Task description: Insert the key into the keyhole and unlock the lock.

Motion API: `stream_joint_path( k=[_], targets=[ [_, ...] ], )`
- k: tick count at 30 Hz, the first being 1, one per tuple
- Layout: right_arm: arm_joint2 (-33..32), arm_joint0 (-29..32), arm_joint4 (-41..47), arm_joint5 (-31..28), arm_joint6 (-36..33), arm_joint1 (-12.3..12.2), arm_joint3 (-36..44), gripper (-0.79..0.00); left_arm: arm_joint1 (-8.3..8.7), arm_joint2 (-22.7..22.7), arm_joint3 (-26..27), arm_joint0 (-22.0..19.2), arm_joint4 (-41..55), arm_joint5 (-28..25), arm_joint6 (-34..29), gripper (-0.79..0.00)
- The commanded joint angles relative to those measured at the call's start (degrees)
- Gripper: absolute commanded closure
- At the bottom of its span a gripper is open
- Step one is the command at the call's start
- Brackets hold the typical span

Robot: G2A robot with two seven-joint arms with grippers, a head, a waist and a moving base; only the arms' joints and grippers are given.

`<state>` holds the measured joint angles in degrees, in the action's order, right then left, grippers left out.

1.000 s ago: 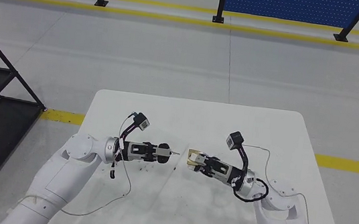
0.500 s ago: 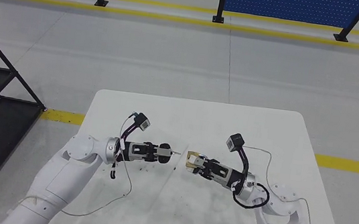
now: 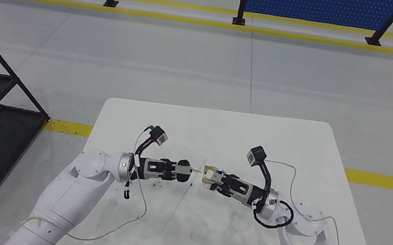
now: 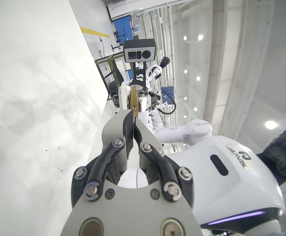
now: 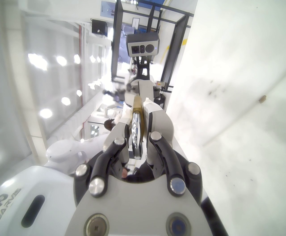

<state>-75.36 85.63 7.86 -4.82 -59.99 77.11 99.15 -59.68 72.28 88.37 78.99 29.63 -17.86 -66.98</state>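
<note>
**Key and lock meet in the air between your two arms, above the white table (image 3: 268, 139).**

Your left gripper (image 4: 133, 113) is pressed together on the key (image 4: 134, 118), which sits edge-on between the black pads (image 4: 127, 127) with its blade pointing straight at the brass lock (image 4: 134, 100). The blade tip sits right at the keyhole face. From these angles you cannot tell whether it has entered or is only touching. Your right gripper (image 5: 137, 111) pinches the lock by its flat sides, with the brass body forward toward the key and the silver shackle (image 5: 136, 136) lying back between the fingers toward the wrist. In the top view both arms are level with each other, tip to tip near the table's centre, and neither key nor lock touches the tabletop.
</note>
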Motion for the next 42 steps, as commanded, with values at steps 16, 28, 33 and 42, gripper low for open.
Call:
stream_joint_path(
  k=[16,28,33,42],
  targets=[
    [0.0,0.0,0.0,0.0,0.0,0.0,0.0,0.000,-0.06,-1.2,-0.8,-0.8,0.5,0.1,0.2,0.000],
    [0.0,0.0,0.0,0.0,0.0,0.0,0.0,0.000,-0.14,-2.0,-1.2,-1.6,0.9,0.3,0.2,0.000],
    [0.0,0.0,0.0,0.0,0.0,0.0,0.0,0.000,-0.15,-2.3,-1.4,-1.8,0.9,0.5,0.0,0.000],
    [0.0,0.0,0.0,0.0,0.0,0.0,0.0,0.000,-0.24,-3.1,-1.7,-2.5,0.8,0.7,0.1,0.000]
  ],
)
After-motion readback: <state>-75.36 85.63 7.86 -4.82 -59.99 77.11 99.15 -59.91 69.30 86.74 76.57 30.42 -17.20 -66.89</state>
